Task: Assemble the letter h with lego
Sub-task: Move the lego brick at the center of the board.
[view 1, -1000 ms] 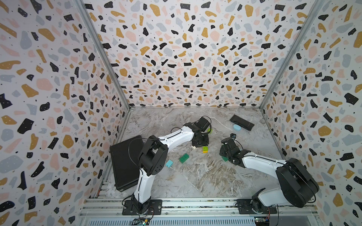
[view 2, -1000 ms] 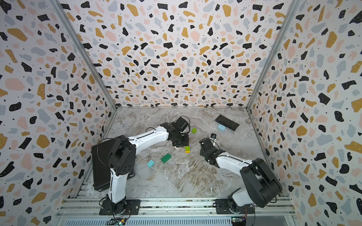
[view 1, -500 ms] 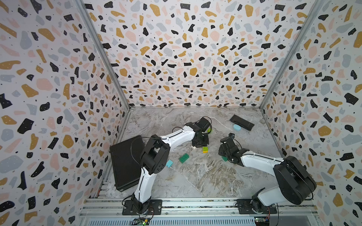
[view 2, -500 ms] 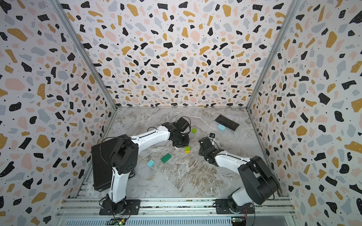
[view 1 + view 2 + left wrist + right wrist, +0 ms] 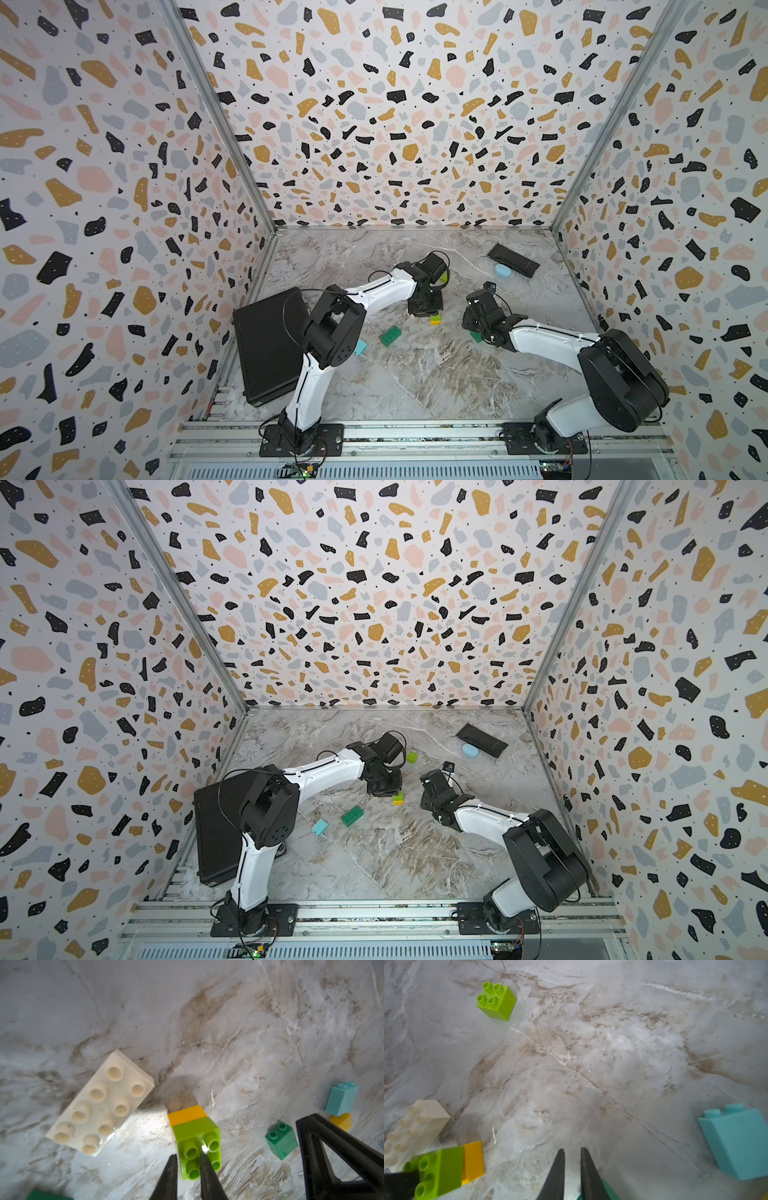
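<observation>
A lime brick (image 5: 197, 1138) sits stacked on a yellow brick (image 5: 187, 1114), studs up, mid-floor; the stack (image 5: 435, 319) shows in both top views. My left gripper (image 5: 188, 1157) points down onto it, jaws pinched on one row of the lime brick's studs. A long white brick (image 5: 99, 1105) lies beside the stack. My right gripper (image 5: 572, 1152) hovers low to the stack's right, its jaws nearly together with nothing between them. A small green brick (image 5: 609, 1190) rests against one of its fingers. Another lime brick (image 5: 497, 1000) stands farther back.
A long dark green brick (image 5: 390, 335) and a light-blue brick (image 5: 320, 827) lie in front of the left arm. A light-blue brick (image 5: 341, 1098) stands on a yellow one by the right gripper. A black case (image 5: 257, 345) leans at the left wall; a flat black thing (image 5: 513, 261) and a pale-blue oval (image 5: 503, 270) lie at the back right.
My left gripper's jaws have narrowed over the lime and yellow stack. The right wrist has edged slightly to the left. The bricks have not moved.
</observation>
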Tool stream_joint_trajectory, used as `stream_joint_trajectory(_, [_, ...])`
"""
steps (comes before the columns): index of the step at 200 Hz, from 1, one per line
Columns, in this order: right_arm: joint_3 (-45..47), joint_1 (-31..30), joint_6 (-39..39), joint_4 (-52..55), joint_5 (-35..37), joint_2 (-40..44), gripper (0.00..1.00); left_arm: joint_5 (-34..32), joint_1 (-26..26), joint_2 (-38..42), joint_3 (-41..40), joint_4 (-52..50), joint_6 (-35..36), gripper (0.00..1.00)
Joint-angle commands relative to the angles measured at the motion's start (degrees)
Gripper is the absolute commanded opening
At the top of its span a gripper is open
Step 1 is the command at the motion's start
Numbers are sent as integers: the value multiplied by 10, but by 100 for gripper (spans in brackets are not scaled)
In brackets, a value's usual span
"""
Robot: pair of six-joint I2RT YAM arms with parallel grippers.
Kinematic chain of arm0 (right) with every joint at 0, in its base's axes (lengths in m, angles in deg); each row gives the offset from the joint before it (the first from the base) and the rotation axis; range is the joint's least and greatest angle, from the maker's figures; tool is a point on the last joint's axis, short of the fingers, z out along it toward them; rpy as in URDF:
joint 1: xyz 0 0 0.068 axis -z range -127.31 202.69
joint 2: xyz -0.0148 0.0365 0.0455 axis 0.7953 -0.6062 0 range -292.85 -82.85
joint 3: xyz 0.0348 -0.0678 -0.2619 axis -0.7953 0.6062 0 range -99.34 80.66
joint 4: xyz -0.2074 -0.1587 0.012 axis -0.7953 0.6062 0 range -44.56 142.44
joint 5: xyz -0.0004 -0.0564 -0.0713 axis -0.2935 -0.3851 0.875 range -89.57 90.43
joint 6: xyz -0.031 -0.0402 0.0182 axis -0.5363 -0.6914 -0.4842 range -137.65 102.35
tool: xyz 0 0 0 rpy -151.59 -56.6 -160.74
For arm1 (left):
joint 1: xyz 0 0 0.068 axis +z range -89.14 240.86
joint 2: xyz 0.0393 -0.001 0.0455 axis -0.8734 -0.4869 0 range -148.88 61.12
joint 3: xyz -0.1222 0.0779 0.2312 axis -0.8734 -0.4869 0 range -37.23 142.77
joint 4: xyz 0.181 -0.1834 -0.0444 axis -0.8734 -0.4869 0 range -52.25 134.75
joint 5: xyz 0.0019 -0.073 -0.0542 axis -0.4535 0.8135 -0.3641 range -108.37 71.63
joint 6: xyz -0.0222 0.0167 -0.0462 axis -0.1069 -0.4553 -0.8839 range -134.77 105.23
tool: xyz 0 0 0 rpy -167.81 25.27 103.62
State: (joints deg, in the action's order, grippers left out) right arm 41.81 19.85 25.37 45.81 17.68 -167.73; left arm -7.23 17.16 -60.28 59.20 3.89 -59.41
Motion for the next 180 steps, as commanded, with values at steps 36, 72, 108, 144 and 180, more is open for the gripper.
stream_joint_trajectory(36, [-26,2,-7,16,-2,-5,18,6,-10,-4,-24,2,-4,21])
stream_joint_trajectory(72, [-28,3,-6,16,-3,-8,18,6,-10,-17,-32,1,-26,18])
stream_joint_trajectory(108, [-29,5,-7,16,-10,-7,18,30,3,-46,-17,-6,-18,19])
stream_joint_trajectory(144, [-29,8,-14,9,-33,-9,19,13,9,-48,-1,-25,12,33])
stream_joint_trajectory(180, [-30,8,-26,-5,-70,-13,19,-9,10,-46,8,-63,47,27])
